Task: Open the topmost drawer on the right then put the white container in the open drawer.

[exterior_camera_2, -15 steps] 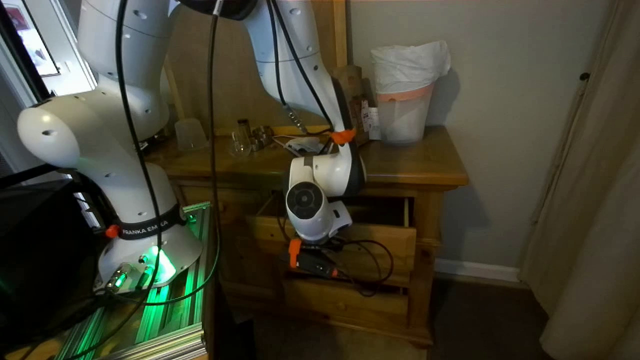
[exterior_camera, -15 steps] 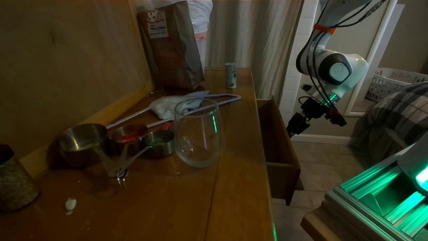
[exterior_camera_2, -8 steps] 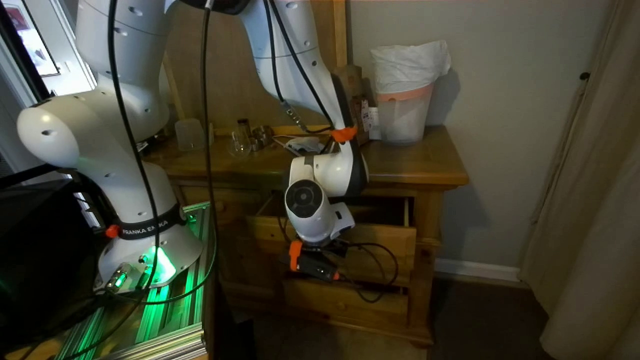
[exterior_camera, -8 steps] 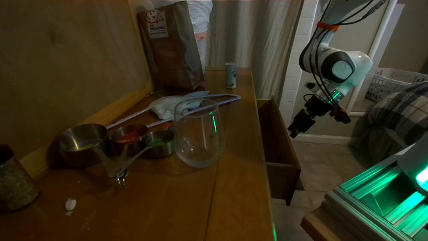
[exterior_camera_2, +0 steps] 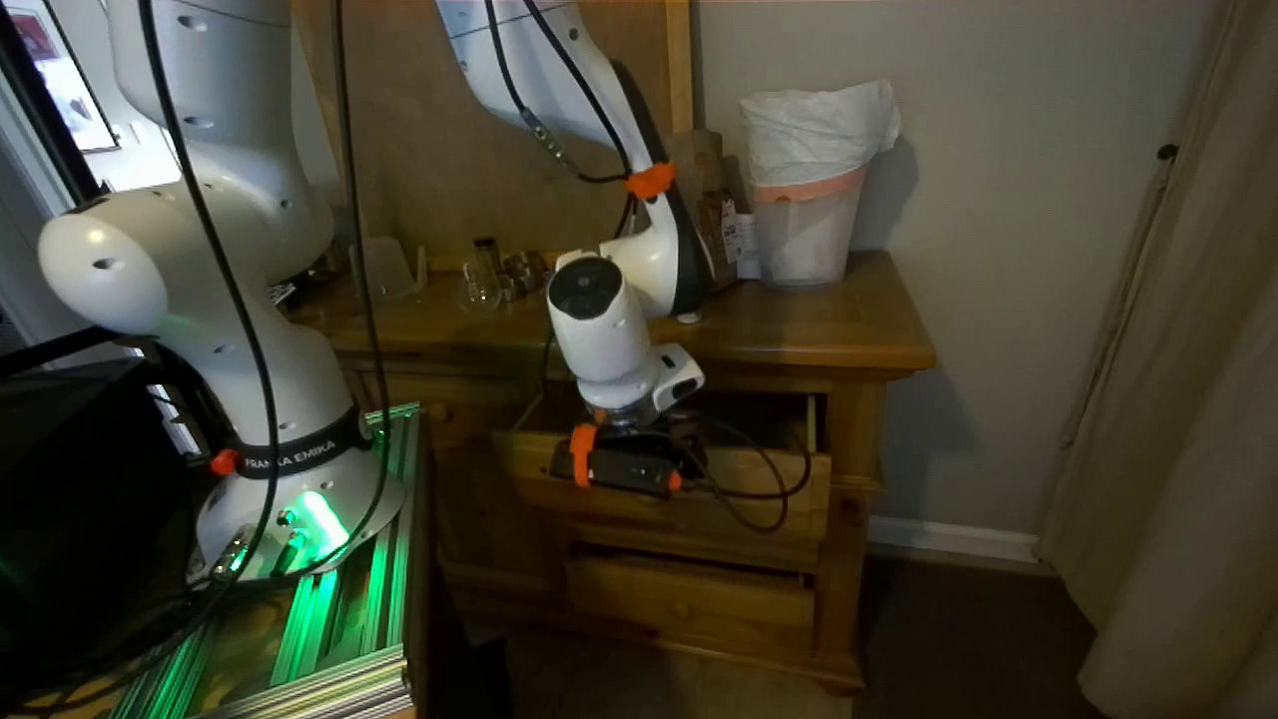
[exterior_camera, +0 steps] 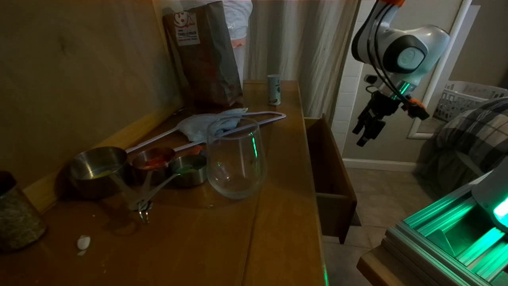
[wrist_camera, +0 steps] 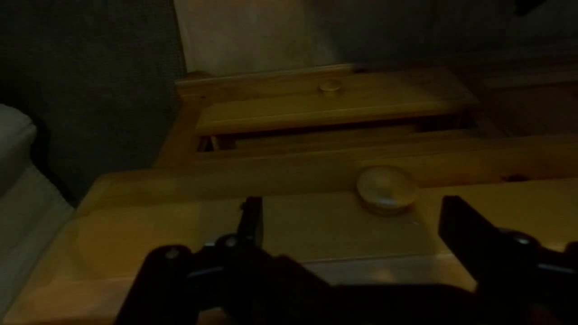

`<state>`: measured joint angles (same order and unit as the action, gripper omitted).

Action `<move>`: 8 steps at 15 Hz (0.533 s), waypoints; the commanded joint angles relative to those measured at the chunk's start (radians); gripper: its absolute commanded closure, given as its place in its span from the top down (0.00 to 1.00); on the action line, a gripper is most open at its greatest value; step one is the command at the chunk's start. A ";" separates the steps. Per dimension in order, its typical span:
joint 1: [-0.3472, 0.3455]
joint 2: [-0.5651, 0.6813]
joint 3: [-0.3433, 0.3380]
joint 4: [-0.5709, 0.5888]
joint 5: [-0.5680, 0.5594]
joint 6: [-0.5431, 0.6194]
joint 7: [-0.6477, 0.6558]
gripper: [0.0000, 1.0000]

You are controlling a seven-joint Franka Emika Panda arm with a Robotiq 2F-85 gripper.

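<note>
In an exterior view the tool (exterior_camera: 359,137) hangs in the air to the right of the topmost drawer (exterior_camera: 334,167), apart from its front, tips slanting down and to the left. Its fingers (wrist_camera: 254,221) stand wide apart; seen from the wrist, a round wooden knob (wrist_camera: 387,189) shows in the gap between them. The drawer stands well out of the brown cabinet (exterior_camera_2: 854,429), and beneath it a lower drawer (exterior_camera_2: 739,604) is slightly out as well. The white container (exterior_camera: 274,89) is upright on the worktop (exterior_camera: 285,222), at the far end, to the right of a brown paper bag (exterior_camera: 210,59) and apart from it. Nearer lies a pale clothes hanger (exterior_camera: 152,139) with a bunched cloth (exterior_camera: 206,125) over part of it, and nearer again a clear glass vessel (exterior_camera: 236,174) stands upright. Left of the glass vessel sit three metal measuring cups (exterior_camera: 189,176), their handles meeting on the near side. At the near left is a jar (exterior_camera: 20,226) with a dark lid, and a small white piece (exterior_camera: 83,242) lies to its right. In both exterior views a bin (exterior_camera_2: 807,240) with a white liner stands just beside the paper bag
</note>
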<state>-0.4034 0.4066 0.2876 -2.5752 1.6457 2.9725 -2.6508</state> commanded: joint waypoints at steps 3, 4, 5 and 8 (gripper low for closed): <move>0.116 -0.266 0.121 -0.188 -0.052 0.228 0.220 1.00; 0.138 -0.297 0.152 -0.210 -0.057 0.256 0.249 1.00; 0.159 -0.316 0.180 -0.227 -0.056 0.284 0.269 1.00; 0.143 -0.256 0.160 -0.171 -0.018 0.249 0.215 1.00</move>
<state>-0.2600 0.1510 0.4471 -2.7465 1.6282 3.2219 -2.4358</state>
